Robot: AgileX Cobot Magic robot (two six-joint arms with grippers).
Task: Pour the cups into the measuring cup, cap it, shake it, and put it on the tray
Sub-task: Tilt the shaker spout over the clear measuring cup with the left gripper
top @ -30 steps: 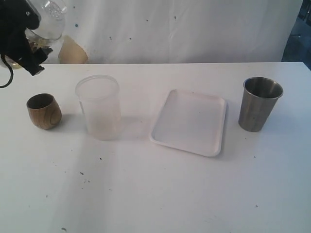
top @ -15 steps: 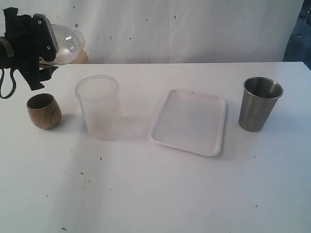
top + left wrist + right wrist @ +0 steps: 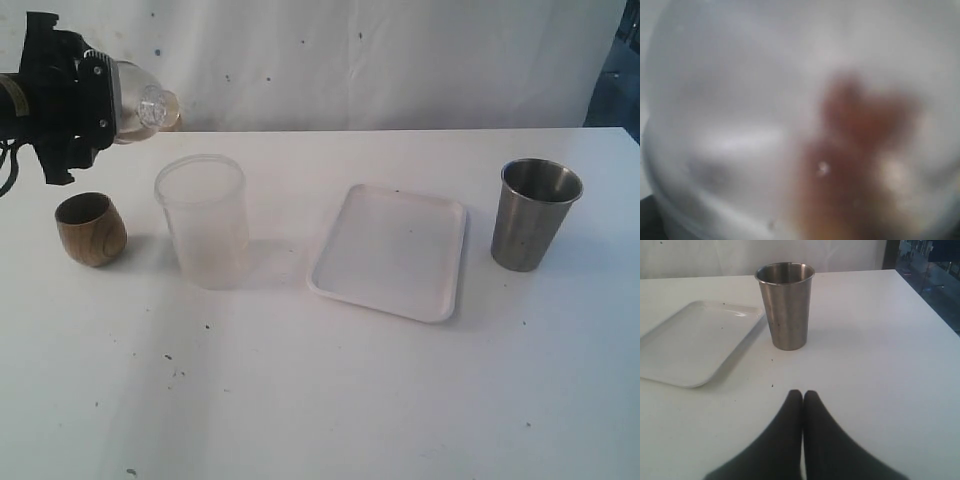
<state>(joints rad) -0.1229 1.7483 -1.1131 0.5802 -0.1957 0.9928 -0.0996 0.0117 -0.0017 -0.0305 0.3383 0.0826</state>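
Observation:
My left gripper [image 3: 100, 95] hangs above the table's far left corner, holding a clear container, which lies on its side in the air. In the left wrist view the container [image 3: 740, 125] fills the picture as a blur, with something brown showing through. The brown wooden cup [image 3: 90, 228] stands on the table below the gripper. At the right stands the steel tumbler [image 3: 535, 213], which the right wrist view also shows [image 3: 786, 305]. Between them lies the white tray [image 3: 392, 250]. My right gripper [image 3: 803, 393] is shut and empty, short of the tumbler.
A frosted translucent cup [image 3: 203, 220] stands upright between the wooden cup and the tray. A white cloth backdrop [image 3: 380, 60] runs behind the table. The table's right edge shows beside the tumbler [image 3: 925, 300].
My left gripper has come down and a little to the right, turning the clear container from a raised tilt onto its side. Everything on the table stays put.

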